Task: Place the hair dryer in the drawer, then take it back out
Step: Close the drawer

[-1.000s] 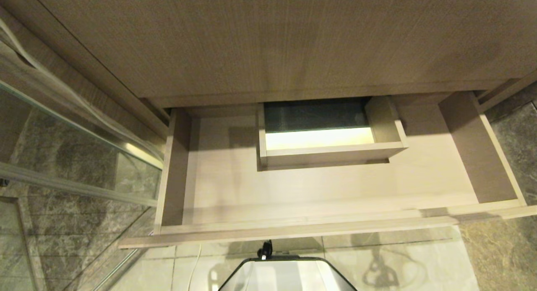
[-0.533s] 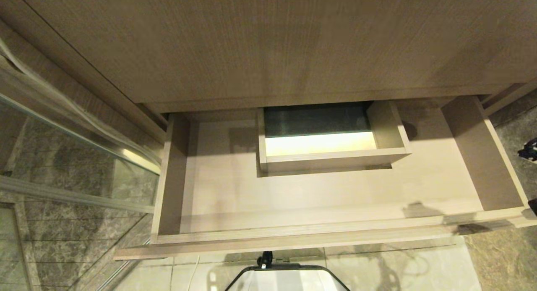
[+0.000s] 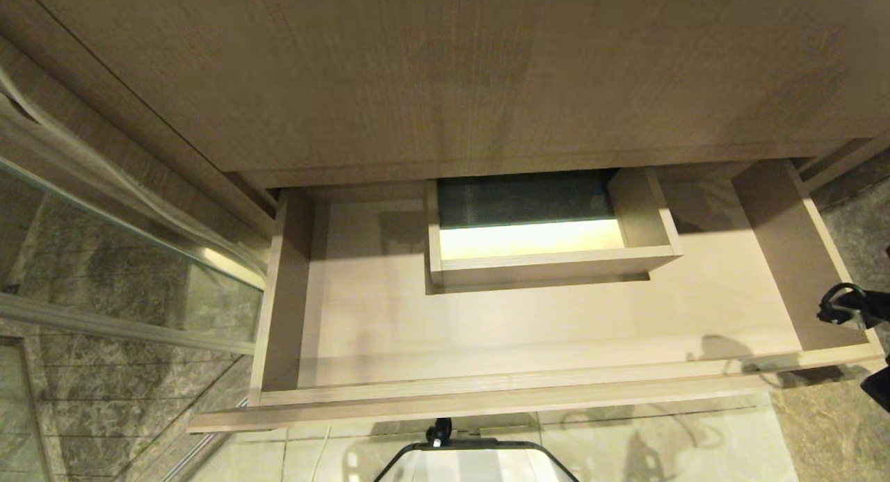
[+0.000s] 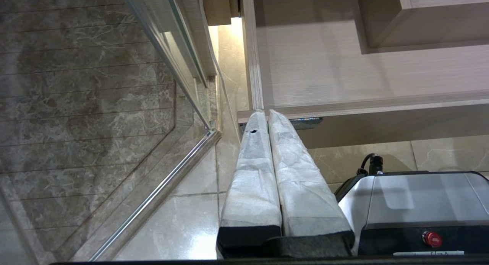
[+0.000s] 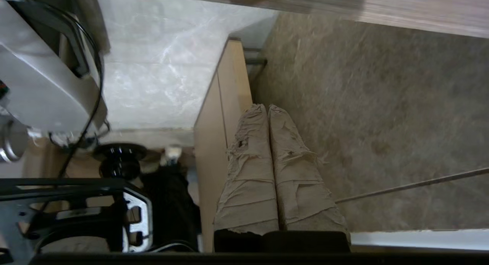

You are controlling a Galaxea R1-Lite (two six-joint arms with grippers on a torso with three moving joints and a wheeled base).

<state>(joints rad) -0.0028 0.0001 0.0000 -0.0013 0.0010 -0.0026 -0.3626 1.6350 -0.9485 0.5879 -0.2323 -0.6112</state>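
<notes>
Drawer [image 3: 556,329] fills the middle of the head view, pulled out from under a wide wood-grain vanity panel [image 3: 487,71]. Its light-wood floor is bare, and a boxed cut-out [image 3: 549,259] sits at mid-back with a bright strip of light inside it. The hair dryer appears nowhere in this view. At the right edge, part of the right arm [image 3: 852,308], black with a looped cable, reaches in over the drawer's right wall. To the left stand a glass shower panel [image 3: 104,245] and marbled dark tile. The robot's own base [image 3: 476,461] shows at the bottom edge on pale floor tile.

From the left wrist view, the left gripper [image 4: 264,112] has its two white-wrapped fingers [image 4: 252,173] pressed together, closed on nothing, tips just before the drawer's front left corner. A small label plate [image 4: 307,122] peeks out beside the fingertips, its writing too small to read. A red button [image 4: 432,239] sits on the robot's grey body, and the line of text below it is unreadable.

From the right wrist view, the right gripper [image 5: 266,107] also holds its tape-wrapped fingers [image 5: 252,173] shut and empty, over brown mottled floor [image 5: 382,123], beside a light-wood edge [image 5: 225,104]. No hair dryer shows here either.
</notes>
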